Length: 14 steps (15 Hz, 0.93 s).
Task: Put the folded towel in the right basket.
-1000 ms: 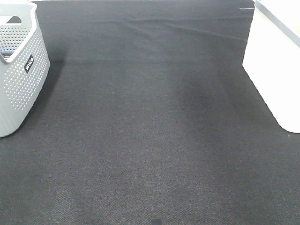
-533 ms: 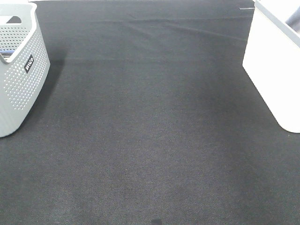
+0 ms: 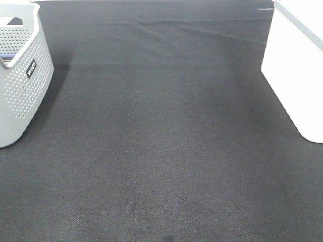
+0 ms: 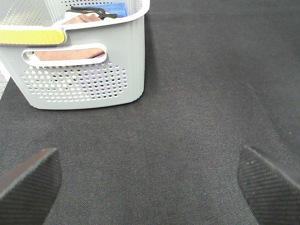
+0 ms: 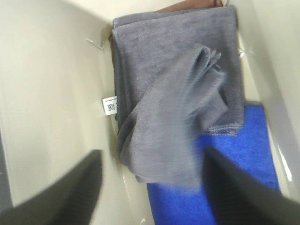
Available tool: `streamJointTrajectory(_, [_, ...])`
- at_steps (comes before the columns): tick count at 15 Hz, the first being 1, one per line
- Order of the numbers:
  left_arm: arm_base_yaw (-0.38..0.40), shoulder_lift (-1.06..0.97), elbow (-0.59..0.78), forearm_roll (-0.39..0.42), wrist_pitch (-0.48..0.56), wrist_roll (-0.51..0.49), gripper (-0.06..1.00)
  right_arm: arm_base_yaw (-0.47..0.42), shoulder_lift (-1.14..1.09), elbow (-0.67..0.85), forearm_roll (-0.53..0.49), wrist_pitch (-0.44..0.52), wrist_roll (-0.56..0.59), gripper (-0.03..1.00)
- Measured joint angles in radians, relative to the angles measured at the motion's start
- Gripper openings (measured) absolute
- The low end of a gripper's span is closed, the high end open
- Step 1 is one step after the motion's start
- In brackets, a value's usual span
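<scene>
Above black cloth the left tool gapes; right tool hangs released over grey towel.

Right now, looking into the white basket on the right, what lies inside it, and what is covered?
Inside the white basket a grey towel lies on top, over a blue cloth; a brown cloth shows only an edge. Whatever lies beneath them is covered.

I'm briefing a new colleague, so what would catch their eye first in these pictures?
The grey towel, lying rumpled inside the white basket on the right, over a blue cloth and between the right tool's spread fingers. After that, the perforated grey basket at the overhead view's left edge, and the wide black mat between the two baskets.
</scene>
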Motion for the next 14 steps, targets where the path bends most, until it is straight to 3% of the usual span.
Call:
streamJointTrajectory(2, [0.000, 0.000, 0.000, 0.000, 0.000, 0.000, 0.97, 0.008, -0.002, 0.000, 0.027, 0.002, -0.005, 0.70])
streamJointTrajectory(5, [0.000, 0.000, 0.000, 0.000, 0.000, 0.000, 0.97, 0.071, -0.047, 0.000, 0.040, 0.005, -0.025, 0.71])
streamJointTrajectory(10, [0.000, 0.000, 0.000, 0.000, 0.000, 0.000, 0.97, 0.263, -0.171, 0.000, 0.035, 0.006, -0.024, 0.71])
streamJointTrajectory(14, [0.000, 0.000, 0.000, 0.000, 0.000, 0.000, 0.97, 0.408, -0.299, 0.062, -0.040, 0.005, 0.018, 0.71])
